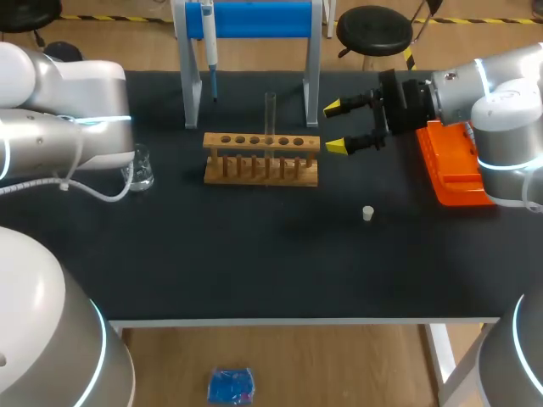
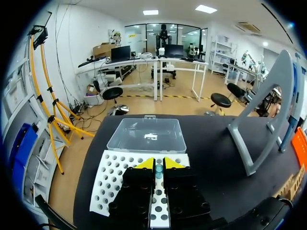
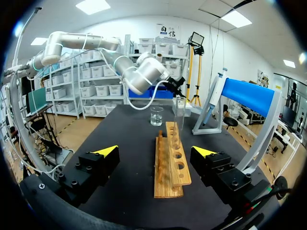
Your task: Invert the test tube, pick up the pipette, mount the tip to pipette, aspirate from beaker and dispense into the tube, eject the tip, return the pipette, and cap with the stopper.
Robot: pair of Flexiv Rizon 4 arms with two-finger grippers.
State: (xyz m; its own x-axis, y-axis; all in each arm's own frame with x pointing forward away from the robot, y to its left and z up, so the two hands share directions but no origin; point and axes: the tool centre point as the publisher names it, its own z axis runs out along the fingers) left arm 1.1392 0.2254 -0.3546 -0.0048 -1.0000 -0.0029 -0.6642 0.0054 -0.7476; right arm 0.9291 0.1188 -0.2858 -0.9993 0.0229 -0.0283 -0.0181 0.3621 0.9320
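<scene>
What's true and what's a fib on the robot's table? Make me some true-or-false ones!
1. The right hand is open. True.
2. The right hand is holding the pipette. False: the pipette hangs on its stand, and the hand holds nothing.
3. The test tube stands in the wooden rack. True.
4. The stopper is plugged into the test tube. False: it sits on the table, apart from the rack.
5. The beaker is right next to the right hand. False: it stands on the other side of the rack, by the left arm.
</scene>
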